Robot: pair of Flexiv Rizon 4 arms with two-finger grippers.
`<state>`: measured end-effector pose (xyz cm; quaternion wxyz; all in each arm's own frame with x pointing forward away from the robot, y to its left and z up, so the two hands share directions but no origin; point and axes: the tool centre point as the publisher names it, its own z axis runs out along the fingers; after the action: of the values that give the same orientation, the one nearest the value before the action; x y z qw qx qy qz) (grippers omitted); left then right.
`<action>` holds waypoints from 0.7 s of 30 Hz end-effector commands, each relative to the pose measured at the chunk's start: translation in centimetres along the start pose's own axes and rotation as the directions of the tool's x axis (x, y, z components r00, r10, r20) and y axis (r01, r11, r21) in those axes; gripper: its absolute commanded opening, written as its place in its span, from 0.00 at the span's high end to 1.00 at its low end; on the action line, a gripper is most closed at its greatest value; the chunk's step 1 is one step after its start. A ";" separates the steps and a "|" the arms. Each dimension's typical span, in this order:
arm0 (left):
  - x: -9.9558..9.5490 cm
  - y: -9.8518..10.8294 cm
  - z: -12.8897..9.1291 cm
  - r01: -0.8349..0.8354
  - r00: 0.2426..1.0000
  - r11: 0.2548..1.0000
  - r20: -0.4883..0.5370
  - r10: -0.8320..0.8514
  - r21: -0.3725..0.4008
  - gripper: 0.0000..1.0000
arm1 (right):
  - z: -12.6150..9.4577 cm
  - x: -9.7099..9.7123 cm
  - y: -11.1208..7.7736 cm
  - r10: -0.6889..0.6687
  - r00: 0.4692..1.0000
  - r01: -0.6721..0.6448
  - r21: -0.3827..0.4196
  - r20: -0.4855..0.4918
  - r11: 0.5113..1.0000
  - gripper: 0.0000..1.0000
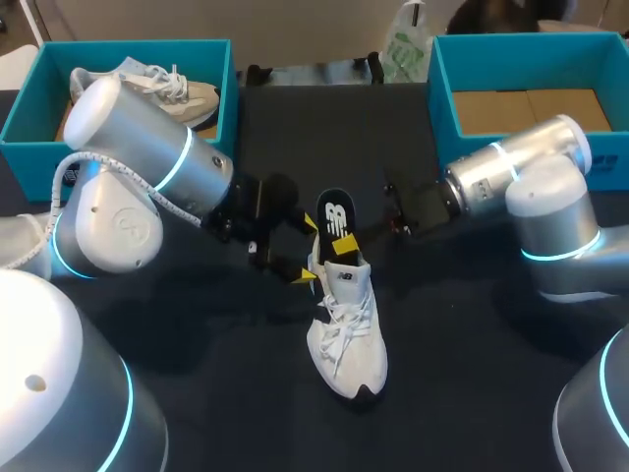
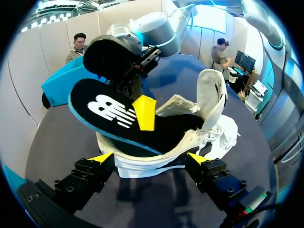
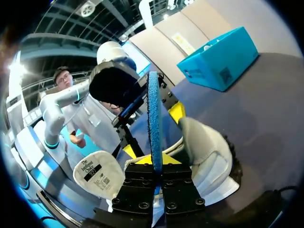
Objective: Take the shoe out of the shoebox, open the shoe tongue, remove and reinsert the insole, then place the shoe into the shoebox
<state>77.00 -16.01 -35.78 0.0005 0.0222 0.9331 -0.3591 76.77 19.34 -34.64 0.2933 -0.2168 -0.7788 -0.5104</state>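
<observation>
A white shoe [image 1: 346, 329] lies on the dark table, toe toward the front edge, tongue [image 2: 211, 97] pulled up. The black insole [image 1: 334, 214] with a white logo sticks up and back out of the shoe's opening. My right gripper [image 1: 344, 244] is shut on the insole [image 3: 153, 114], which appears edge-on between its fingers in the right wrist view. My left gripper [image 1: 309, 251] stands open to the left of the shoe's heel [image 2: 147, 159], both yellow tips on that side. I cannot tell whether its fingers [image 2: 102, 157] touch the heel.
A blue shoebox [image 1: 20, 118] at the back left holds a second white shoe [image 1: 167, 87]. Another blue shoebox [image 1: 442, 93] at the back right has only its brown floor showing. A plastic bag [image 1: 403, 49] lies at the table's far edge.
</observation>
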 end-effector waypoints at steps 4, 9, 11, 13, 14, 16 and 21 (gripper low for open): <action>0.1 0.0 0.0 -0.001 1.000 1.000 0.001 0.001 -0.002 0.00 | 0.6 1.0 -1.4 0.038 0.999 -0.038 0.015 -0.002 0.999 1.00; 0.1 0.0 0.0 -0.001 1.000 1.000 0.001 0.001 -0.002 0.00 | 1.1 1.2 -1.8 0.060 0.998 -0.060 0.031 -0.017 0.998 1.00; 0.1 0.0 0.0 -0.001 1.000 1.000 0.001 0.001 -0.002 0.00 | 1.2 1.1 -1.9 0.063 0.998 -0.062 0.037 -0.019 0.997 1.00; 0.1 0.0 0.0 -0.001 1.000 1.000 0.001 0.001 -0.002 0.00 | 1.2 1.1 -1.8 0.061 0.998 -0.060 0.039 -0.018 0.997 0.97; 0.1 0.0 0.0 -0.001 1.000 1.000 0.001 0.001 -0.002 0.00 | 1.1 1.2 -1.6 0.055 0.998 -0.055 0.035 -0.013 0.998 0.92; 0.1 0.0 0.0 -0.001 1.000 1.000 0.001 0.001 -0.002 0.00 | 0.9 1.3 -1.3 0.044 0.999 -0.044 0.033 -0.002 0.999 0.89; 0.1 0.0 0.0 -0.001 1.000 1.000 0.001 0.001 -0.002 0.00 | 0.4 1.5 -0.3 0.015 1.000 -0.016 0.036 0.020 0.999 0.84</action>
<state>77.00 -16.01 -35.78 0.0005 0.0222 0.9331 -0.3590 75.49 19.66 -34.63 0.2982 -0.2204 -0.7857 -0.4952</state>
